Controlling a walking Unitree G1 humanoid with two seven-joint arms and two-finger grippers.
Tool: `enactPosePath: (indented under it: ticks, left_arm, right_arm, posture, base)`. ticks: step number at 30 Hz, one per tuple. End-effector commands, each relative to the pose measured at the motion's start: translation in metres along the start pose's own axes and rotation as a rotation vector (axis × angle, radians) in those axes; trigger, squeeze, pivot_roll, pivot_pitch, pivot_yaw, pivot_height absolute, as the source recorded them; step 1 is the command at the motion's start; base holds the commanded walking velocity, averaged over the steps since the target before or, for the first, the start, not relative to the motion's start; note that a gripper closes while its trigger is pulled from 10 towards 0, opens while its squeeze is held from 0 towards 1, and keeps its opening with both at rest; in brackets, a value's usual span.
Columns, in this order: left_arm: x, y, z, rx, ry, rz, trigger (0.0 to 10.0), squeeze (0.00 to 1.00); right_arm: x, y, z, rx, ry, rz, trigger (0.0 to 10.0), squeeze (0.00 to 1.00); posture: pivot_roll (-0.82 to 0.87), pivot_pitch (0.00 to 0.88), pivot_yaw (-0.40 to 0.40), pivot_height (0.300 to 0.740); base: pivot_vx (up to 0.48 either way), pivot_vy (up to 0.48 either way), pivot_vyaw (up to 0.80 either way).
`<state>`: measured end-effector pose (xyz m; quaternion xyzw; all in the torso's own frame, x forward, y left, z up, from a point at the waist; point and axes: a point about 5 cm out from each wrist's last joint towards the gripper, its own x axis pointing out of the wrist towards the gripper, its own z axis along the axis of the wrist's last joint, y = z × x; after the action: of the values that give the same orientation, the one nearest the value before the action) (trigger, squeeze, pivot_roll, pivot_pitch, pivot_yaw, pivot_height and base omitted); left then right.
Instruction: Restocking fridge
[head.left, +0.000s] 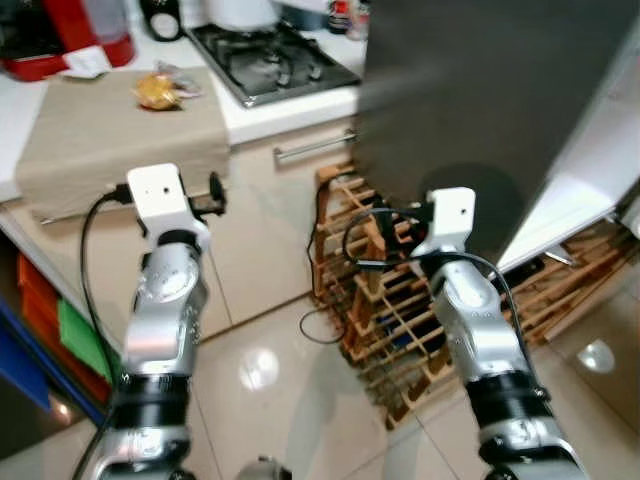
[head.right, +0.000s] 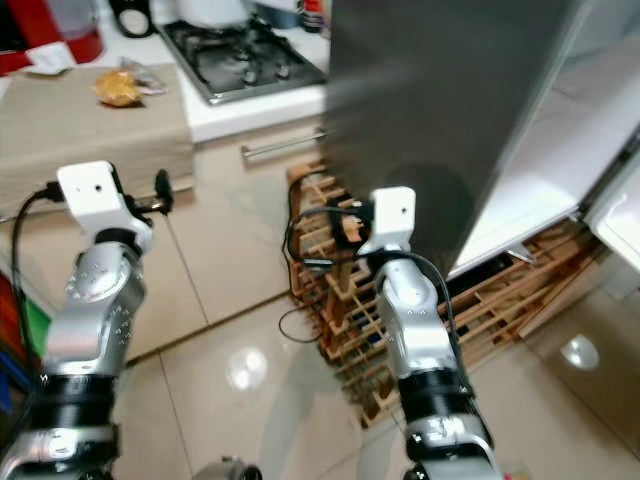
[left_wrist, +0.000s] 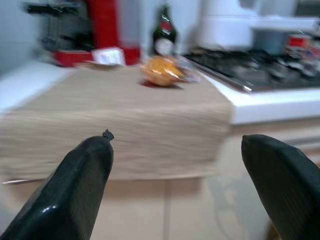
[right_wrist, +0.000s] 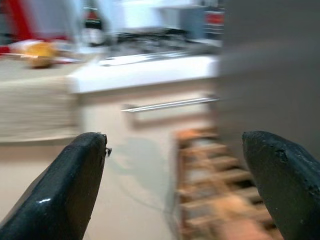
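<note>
Both grippers, left gripper (left_wrist: 175, 185) and right gripper (right_wrist: 175, 185), hold their jaws wide apart, gripping and touching nothing. Orange plastic-wrapped food item (head.left: 160, 90) rests on the beige-matted tabletop (head.left: 100, 140), beside the gas hob.

Gas hob (head.left: 272, 58), wooden wine rack (head.left: 400, 330)

Showing two silver arms, ribbed metal casings shining under the light, each ending in a black banded cuff near the base. Carrying a white boxy camera housing on the left wrist (head.left: 160, 195) and another on the right wrist (head.left: 450, 215), each with a small dark dot. Trailing black cables (looped loosely, possibly plugged into the housings). Glistening glossy black, blunt-tipped fingers (left_wrist: 75, 190) with a tiny screw.
</note>
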<state>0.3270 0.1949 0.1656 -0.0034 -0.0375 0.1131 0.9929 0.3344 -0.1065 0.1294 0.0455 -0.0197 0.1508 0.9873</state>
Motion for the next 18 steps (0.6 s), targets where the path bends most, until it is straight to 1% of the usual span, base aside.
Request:
enactPosePath:
  ticks: [1,4,7,9,10,13,15,17,18]
  left_arm:
    - [-0.002,-0.01,0.0,-0.028,0.01,-0.076,10.0,1.0]
    - [-0.001,-0.008,0.0,-0.027,0.017,-0.075,10.0,1.0]
    - [0.001,-0.003,0.007,-0.018,-0.003,-0.095,10.0,1.0]
    - [0.002,0.001,0.004,0.005,0.029,-0.074,10.0,1.0]
    - [0.005,0.002,0.003,0.029,0.037,-0.072,10.0,0.0]
    - [0.006,-0.001,0.006,0.062,0.019,-0.088,10.0,0.0]
    - [0.006,-0.005,0.008,0.057,0.01,-0.104,10.0,0.0]
    - [0.006,-0.008,0.008,0.077,0.005,-0.111,10.0,0.0]
    - [0.005,-0.009,0.007,0.067,0.005,-0.118,10.0,0.0]
  right_arm:
    - [-0.002,-0.001,-0.003,0.005,0.0,-0.008,10.0,0.0]
    - [-0.002,0.0,-0.005,0.007,0.003,-0.01,10.0,0.0]
    - [0.0,0.005,-0.008,0.03,0.002,-0.019,10.0,0.0]
    - [0.002,0.009,-0.006,0.04,-0.01,-0.024,10.0,0.0]
    - [0.003,0.011,-0.003,0.051,-0.025,-0.028,10.0,0.0]
    - [0.003,0.012,-0.004,0.052,-0.027,-0.027,10.0,0.0]
    - [0.002,0.012,-0.006,0.049,-0.022,-0.025,10.0,0.0]
    - [0.002,0.011,-0.008,0.042,-0.018,-0.024,10.0,0.01]
    - [0.002,0.009,-0.007,0.039,-0.021,-0.024,10.0,0.02]
  posture:
    - [0.03,0.0,0.036,0.74]
    - [0.03,0.0,0.04,0.74]
    - [0.04,0.0,0.069,0.74]
    - [0.04,0.0,0.08,0.74]
    - [0.04,0.0,0.087,0.74]
    - [0.05,0.0,0.089,0.74]
    - [0.05,0.0,0.082,0.74]
    - [0.05,0.0,0.079,0.74]
    - [0.04,0.0,0.073,0.74]
  base:
    - [0.0,0.0,0.57]
    - [0.0,0.0,0.57]
    - [0.0,0.0,0.57]
    - [0.0,0.0,0.56]
    - [0.0,0.0,0.57]
    - [0.0,0.0,0.57]
    - [0.0,0.0,0.57]
    - [0.0,0.0,0.56]
    - [0.0,0.0,0.56]
